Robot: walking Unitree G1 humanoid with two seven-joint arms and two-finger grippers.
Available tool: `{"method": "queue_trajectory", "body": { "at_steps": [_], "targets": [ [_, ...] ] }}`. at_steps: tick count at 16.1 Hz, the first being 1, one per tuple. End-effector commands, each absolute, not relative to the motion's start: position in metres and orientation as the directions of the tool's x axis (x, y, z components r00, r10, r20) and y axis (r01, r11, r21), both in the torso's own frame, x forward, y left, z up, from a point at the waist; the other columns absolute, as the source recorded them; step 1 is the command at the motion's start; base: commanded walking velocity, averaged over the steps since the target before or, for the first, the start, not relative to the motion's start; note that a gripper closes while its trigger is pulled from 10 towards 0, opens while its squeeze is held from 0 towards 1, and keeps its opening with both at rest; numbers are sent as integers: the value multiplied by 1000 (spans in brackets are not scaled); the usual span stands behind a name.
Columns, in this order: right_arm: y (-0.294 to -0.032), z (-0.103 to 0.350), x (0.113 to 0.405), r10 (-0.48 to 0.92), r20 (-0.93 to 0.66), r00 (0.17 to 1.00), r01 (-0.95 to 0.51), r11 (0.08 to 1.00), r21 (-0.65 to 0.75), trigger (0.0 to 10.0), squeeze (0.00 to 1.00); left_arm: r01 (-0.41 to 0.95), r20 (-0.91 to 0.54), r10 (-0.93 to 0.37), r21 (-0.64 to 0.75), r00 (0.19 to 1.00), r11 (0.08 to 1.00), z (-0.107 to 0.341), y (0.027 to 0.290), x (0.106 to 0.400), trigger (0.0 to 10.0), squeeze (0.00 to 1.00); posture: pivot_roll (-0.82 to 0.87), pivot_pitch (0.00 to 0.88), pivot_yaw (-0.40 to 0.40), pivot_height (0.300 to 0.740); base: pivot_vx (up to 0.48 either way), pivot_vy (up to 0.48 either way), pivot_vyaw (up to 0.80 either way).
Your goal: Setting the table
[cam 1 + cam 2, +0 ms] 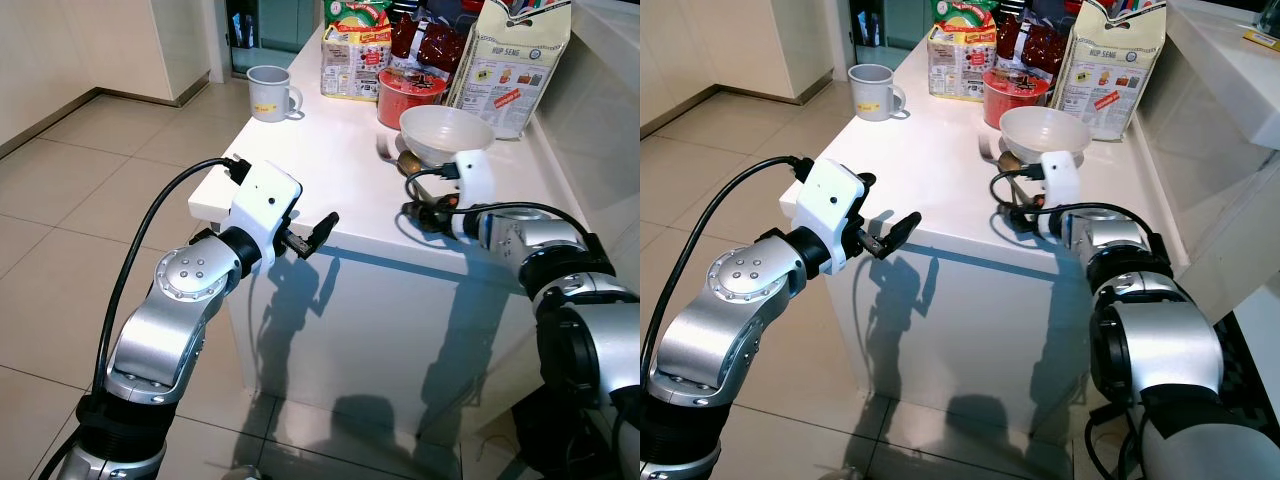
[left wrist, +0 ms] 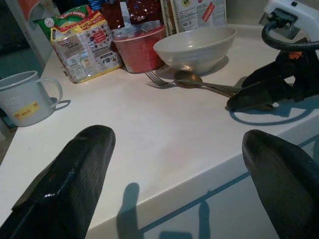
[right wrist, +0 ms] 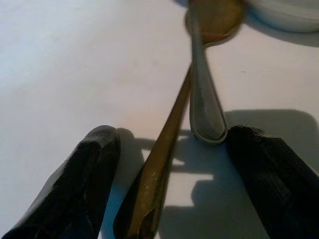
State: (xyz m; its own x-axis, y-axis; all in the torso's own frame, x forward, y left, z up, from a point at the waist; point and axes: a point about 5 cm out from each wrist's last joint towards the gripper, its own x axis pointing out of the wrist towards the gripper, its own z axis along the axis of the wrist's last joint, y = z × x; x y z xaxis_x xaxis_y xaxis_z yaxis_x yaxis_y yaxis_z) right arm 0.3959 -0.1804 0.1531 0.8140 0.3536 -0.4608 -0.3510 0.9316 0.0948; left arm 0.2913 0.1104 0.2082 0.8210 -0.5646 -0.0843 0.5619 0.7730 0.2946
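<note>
The right gripper (image 3: pixel 164 174) rests low on the white surface (image 1: pixel 300 160), its two black fingers (image 3: pixel 84 179) spread apart on either side of two utensil handles. Between them lie a silver metal fork (image 2: pixel 159 79) and a brass-coloured metal spoon (image 2: pixel 192 79), crossing each other, with their heads pointing away toward the pale round ceramic bowl (image 1: pixel 446 132) just beyond. One handle end sits touching or almost touching one finger; the other handle runs down the middle of the gap.

The risk here is a double pick: since both handles lie inside the spread, closing would likely pinch both pieces, or catch one squarely and the other only by its edge. A thin, smooth handle lying flat also gives little to hold, so it could skid along the surface and knock the bowl, or swing loose on lifting and drop.

The left gripper (image 1: pixel 312 237) hangs in the air off the near left edge of the surface, fingers apart and holding nothing. A grey enamel mug with a yellow label (image 1: pixel 271 93) stands at the far left, well apart from the cutlery; a red tub (image 1: pixel 408 95) and food packets (image 1: pixel 352 48) crowd the far side behind the bowl, leaving little room there.
</note>
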Motion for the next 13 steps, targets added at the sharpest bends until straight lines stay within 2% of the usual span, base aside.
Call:
{"method": "queue_trajectory", "body": {
  "at_steps": [1,2,3,4,5,6,7,13],
  "targets": [
    [-178,154,396,376,-477,794,-383,920,88,10000,0,558,-80,-563,300,823,774,211,109,291,10000,0,86,0,-66,740,0,0,0],
    [-177,153,395,378,-482,790,-383,919,93,9569,0,557,-80,-561,301,824,774,211,109,291,10000,0,85,0,-66,740,0,0,0],
    [-178,153,395,373,-483,792,-369,923,107,5569,0,555,-79,-560,300,825,776,211,109,293,10000,0,84,0,-69,740,0,0,0],
    [-178,153,395,371,-483,793,-365,925,111,5569,0,555,-78,-559,300,825,776,211,109,293,10000,0,84,0,-69,740,0,0,0],
    [-178,153,395,364,-481,798,-352,928,120,2824,0,544,-72,-551,308,832,781,212,109,296,10000,0,87,0,-73,740,0,0,0],
    [-178,153,396,360,-479,801,-344,931,124,1098,0,533,-69,-542,319,838,784,214,110,298,10000,0,87,0,-74,740,0,0,0],
    [-179,154,397,347,-476,808,-334,935,117,0,0,516,-52,-529,325,847,793,219,111,302,10000,0,80,0,-74,740,0,0,0],
    [-179,167,401,339,-445,829,-324,939,111,0,0,455,-56,-466,348,883,820,227,116,314,10000,0,51,0,-60,740,0,0,0]
  ]
}}
